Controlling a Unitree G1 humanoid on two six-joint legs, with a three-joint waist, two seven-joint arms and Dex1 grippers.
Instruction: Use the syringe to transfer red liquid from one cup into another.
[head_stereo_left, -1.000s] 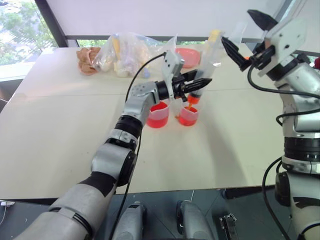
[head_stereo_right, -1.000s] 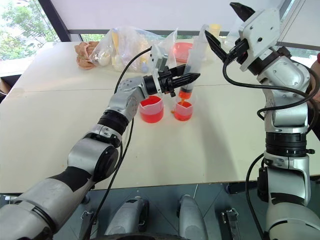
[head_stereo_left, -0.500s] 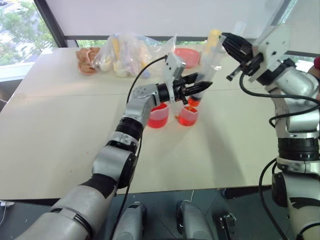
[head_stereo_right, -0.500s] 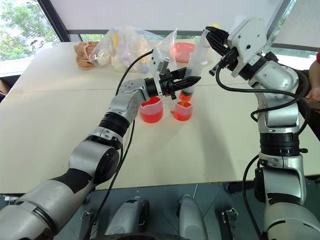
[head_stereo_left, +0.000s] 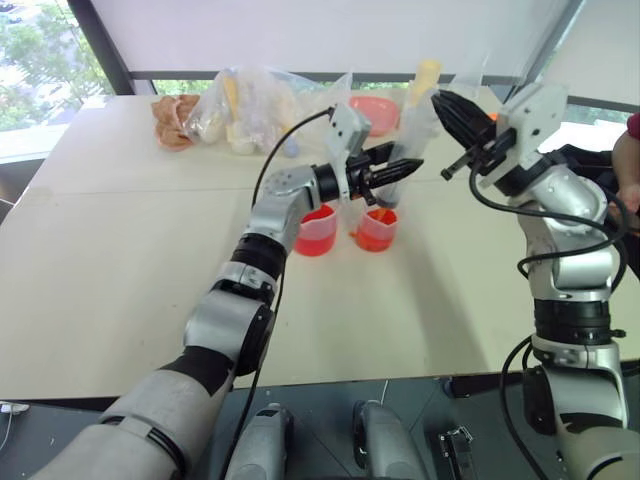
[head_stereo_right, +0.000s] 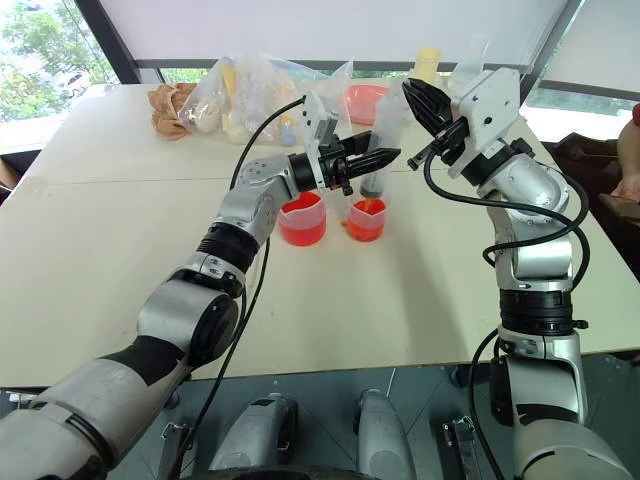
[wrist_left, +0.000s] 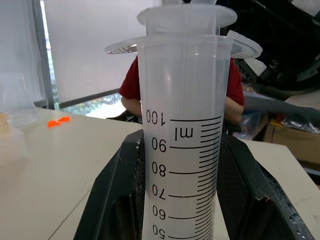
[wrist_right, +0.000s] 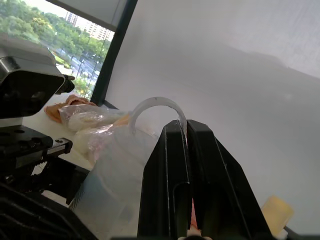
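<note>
We see the left gripper (head_stereo_right: 372, 160) with its fingers clamped on the syringe (head_stereo_right: 380, 150) barrel, the orange tip directly above the smaller cup (head_stereo_right: 366, 220) beside the larger beaker (head_stereo_right: 302, 219) on the bench (head_stereo_right: 100, 250). The right gripper (head_stereo_right: 418, 100) has its fingers together at the plunger top.

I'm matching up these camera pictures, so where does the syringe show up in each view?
Left eye view: syringe upper centre, slanting above the smaller cup.
Right eye view: syringe upper centre, same slant.
Left wrist view: marked barrel upright between two black fingers.
Right wrist view: clear body beside the black fingers.
Shared landmark: the left pincer clamped round the barrel.
</note>
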